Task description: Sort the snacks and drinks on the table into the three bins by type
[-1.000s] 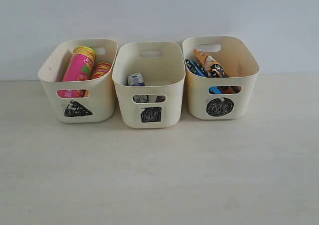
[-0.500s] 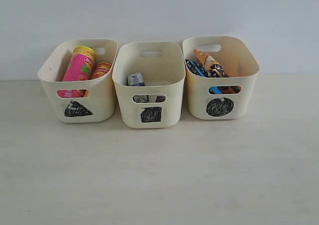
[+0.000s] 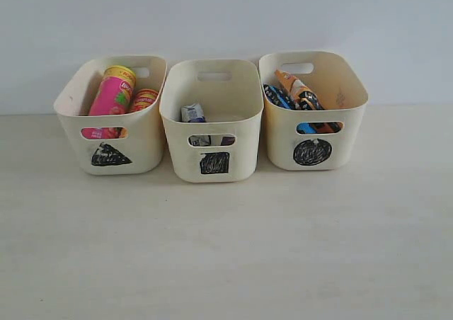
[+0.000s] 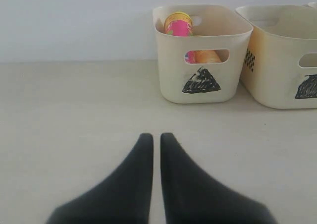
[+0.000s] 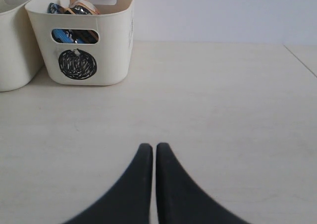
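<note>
Sort looks done (my read). One type per bin: the triangle bin [image 3: 145, 150] has the pink tube [image 3: 112, 93] tilted against the wall, likely too tall to lie flat, with the other tube [image 3: 144, 99] beside it. The square bin [image 3: 242, 150] holds the drinks, and the blue-white carton [image 3: 192, 112] sits low inside. The circle bin [image 3: 282, 149] takes the bags: orange bag [image 3: 297, 90] on edge, blue bag [image 3: 274, 97] wedged next to it. Nothing loose on the table [image 3: 226, 249]. Left tool [image 4: 156, 137] and right tool [image 5: 154, 147] are pinched closed, carrying nothing, well above bare table, apart from the bins.
</note>
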Available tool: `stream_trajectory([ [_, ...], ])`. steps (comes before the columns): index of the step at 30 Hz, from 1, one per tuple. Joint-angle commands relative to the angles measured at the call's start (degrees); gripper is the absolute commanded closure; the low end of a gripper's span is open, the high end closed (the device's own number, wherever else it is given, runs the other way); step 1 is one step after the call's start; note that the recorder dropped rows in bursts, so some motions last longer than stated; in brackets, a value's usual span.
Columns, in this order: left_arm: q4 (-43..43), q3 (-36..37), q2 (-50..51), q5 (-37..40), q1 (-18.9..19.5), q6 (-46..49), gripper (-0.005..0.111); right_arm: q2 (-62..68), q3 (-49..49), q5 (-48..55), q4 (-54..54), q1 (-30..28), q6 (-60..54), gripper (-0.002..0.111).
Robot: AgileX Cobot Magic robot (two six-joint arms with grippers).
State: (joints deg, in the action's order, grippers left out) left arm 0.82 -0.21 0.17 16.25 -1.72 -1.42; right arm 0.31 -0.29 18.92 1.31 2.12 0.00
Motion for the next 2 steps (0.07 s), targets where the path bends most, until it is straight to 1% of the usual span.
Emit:
stream_trajectory([
  [1,-0.4,0.2,-0.2,-0.4,0.2,-0.7,0.102,-0.3,0.3,-0.5,0.4,-0.3,0.0,0.108],
  [2,-0.4,0.2,-0.2,-0.4,0.2,-0.7,0.102,-0.3,0.3,-0.5,0.4,-0.3,0.0,0.108],
])
